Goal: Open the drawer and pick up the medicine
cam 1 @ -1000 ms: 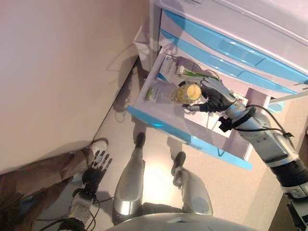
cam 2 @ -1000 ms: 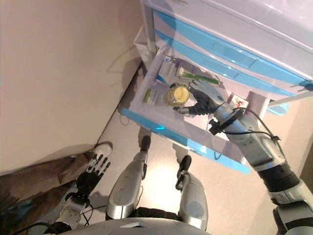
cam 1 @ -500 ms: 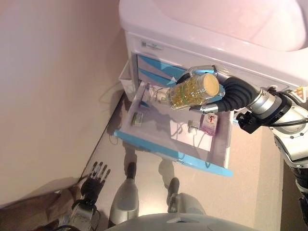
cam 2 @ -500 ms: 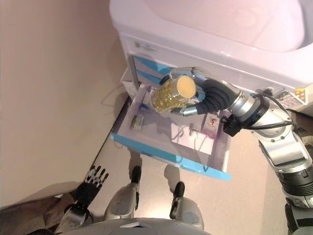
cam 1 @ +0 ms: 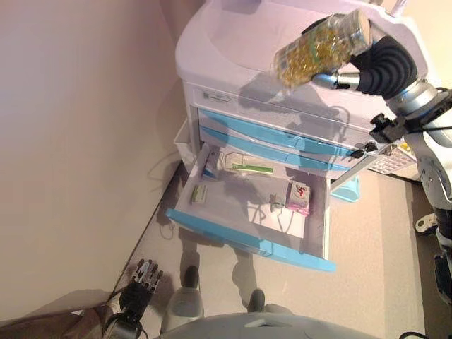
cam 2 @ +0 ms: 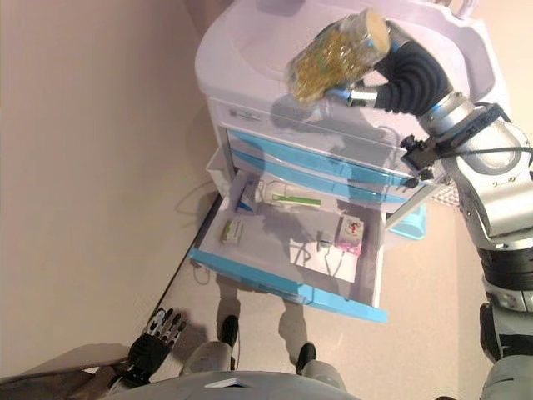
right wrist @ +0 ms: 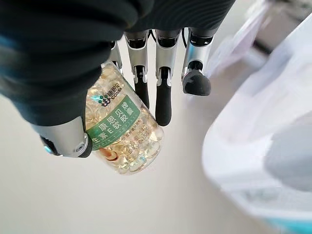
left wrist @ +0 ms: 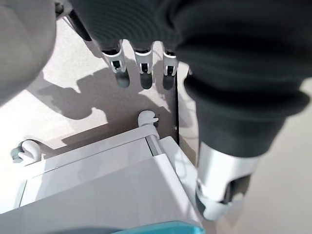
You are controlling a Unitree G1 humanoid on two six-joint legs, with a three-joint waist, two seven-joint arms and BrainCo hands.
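A clear medicine bottle (cam 1: 321, 46) full of yellow capsules, with a green label, is held high above the white cabinet top (cam 1: 233, 42). My right hand (cam 1: 385, 67) is shut on it; in the right wrist view the fingers (right wrist: 163, 97) and thumb wrap the bottle (right wrist: 122, 131). Below, the bottom drawer (cam 1: 247, 240) with its blue front stands pulled out. Inside lie a green-and-white box (cam 1: 248, 167), a small box (cam 1: 198, 193) and a pink box (cam 1: 299, 197). My left hand (cam 1: 139, 279) hangs open low by the floor, its fingers (left wrist: 141, 61) straight.
The cabinet has two shut blue drawers (cam 1: 268, 138) above the open one. A beige wall (cam 1: 78, 141) runs along the left. A small blue tray (cam 1: 346, 189) sticks out at the cabinet's right side. A person's brown trouser leg (cam 2: 58, 387) shows at the lower left.
My right hand has lifted the capsule bottle out of the drawer and up above the cabinet top. The camera has tilted up and back. The left hand stays down.
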